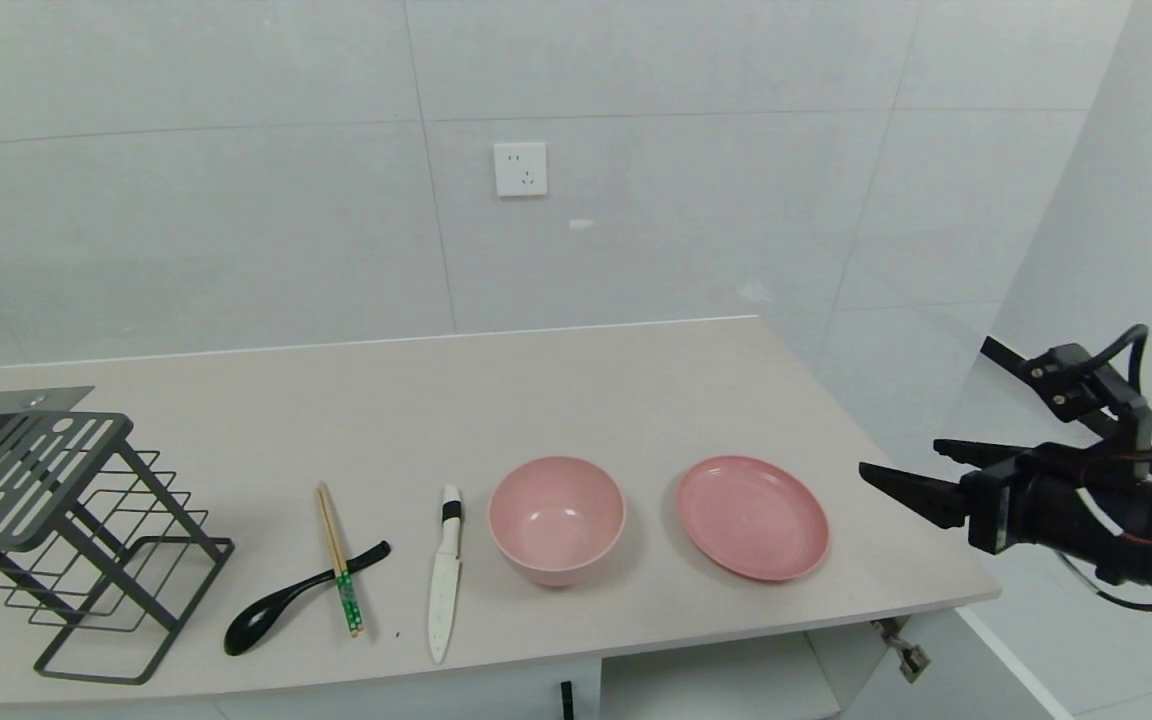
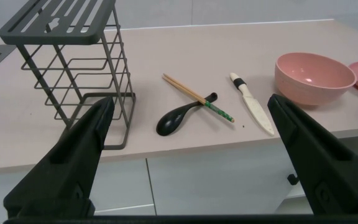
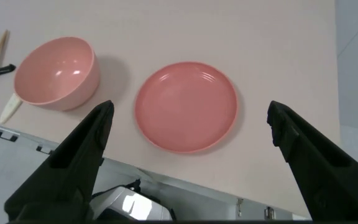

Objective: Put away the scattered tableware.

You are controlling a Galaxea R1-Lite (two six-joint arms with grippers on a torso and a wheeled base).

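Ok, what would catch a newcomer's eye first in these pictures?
The pink bowl and pink plate, side by side near the counter's front edge, stand out most. To their left lie a white knife, then chopsticks crossing a black spoon, and a dark wire rack stands at the far left.

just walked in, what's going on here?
Nothing is picked up yet. Both grippers are open and empty: the right gripper hangs off the right end of the counter near the pink plate, the left gripper before the front edge. The plate, pink bowl, knife, chopsticks and black spoon lie on the counter, chopsticks crossing the spoon's handle. The wire rack stands at the left.
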